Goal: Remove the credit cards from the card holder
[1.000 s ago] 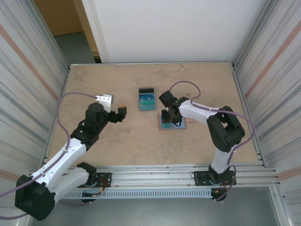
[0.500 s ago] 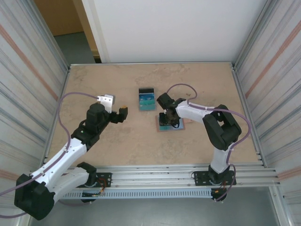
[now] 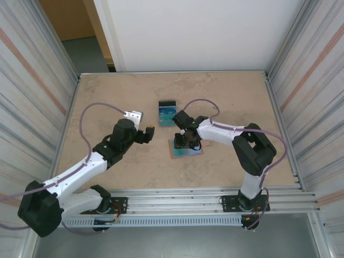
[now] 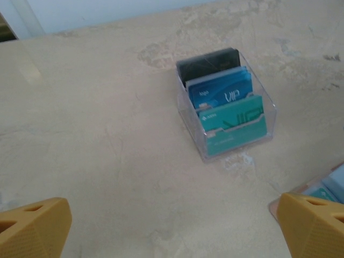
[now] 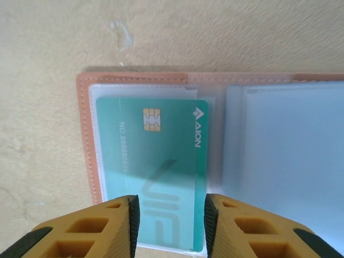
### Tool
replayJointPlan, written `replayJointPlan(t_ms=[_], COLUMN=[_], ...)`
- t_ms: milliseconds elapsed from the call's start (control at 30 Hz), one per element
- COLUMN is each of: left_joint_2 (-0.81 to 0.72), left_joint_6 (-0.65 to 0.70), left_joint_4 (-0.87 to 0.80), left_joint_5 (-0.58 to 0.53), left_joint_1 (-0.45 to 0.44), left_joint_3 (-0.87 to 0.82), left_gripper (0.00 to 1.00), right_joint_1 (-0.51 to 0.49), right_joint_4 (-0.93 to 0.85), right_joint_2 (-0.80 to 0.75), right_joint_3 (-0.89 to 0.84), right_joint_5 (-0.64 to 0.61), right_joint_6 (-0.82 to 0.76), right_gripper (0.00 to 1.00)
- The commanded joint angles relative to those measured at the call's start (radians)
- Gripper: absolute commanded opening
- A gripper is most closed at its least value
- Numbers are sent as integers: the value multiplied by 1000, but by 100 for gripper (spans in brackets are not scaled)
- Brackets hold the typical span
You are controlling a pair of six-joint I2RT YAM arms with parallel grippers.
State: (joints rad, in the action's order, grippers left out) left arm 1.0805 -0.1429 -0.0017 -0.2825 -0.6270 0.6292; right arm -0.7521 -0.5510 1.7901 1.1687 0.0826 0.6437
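Since the arms are bolted at the near edge, the closest thing to them on the beige stone-look table (image 3: 107, 97) is the small reddish-brown leather card holder (image 3: 180, 152). It's lying open and flat, roughly mid-table. From the right wrist camera you get its stitched leather edge and pale blue inner pockets. A teal plastic credit card (image 5: 153, 161) with a chip sits under a clear pocket on the left-hand page. The right gripper (image 5: 171, 226) is moving, straight over that card's near end. Its jaws are partway apart with the card showing flat in the gap, so nothing's pinched as far as I can see. Can't tell if the tips actually touch the pocket, though. A bit further back and off to the left, the left gripper (image 3: 151, 130) hangs over bare table, jaws wide apart and empty. Beyond both sits a small clear plastic box (image 4: 183, 107), near the holder but not touching it. It has three stacks of cards standing upright inside: teal cards (image 4: 234, 122) in front, blue cards (image 4: 220, 91) marked VIP in the middle, and black cards (image 4: 209, 62) at the back.
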Motion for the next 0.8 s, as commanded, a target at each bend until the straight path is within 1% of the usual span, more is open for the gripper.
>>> replayJointPlan(t_ms=[0, 200, 433, 767], left_joint_2=[70, 245, 387, 534], left_joint_6=[-77, -173, -228, -193], left_joint_4=[27, 120, 177, 136], left_joint_5=[-47, -43, 2, -69], left_joint_1=[-47, -113, -133, -174], left_joint_3=[21, 29, 61, 131], left_gripper=[99, 99, 99, 99], right_joint_1=[22, 40, 36, 49], right_joint_4=[-7, 34, 42, 45], right_joint_2=[-57, -48, -11, 41], right_joint_3=[-25, -43, -37, -28], right_joint_5=[-4, 36, 43, 77], right_joint_6=[22, 8, -10, -20], right_gripper=[37, 31, 27, 30])
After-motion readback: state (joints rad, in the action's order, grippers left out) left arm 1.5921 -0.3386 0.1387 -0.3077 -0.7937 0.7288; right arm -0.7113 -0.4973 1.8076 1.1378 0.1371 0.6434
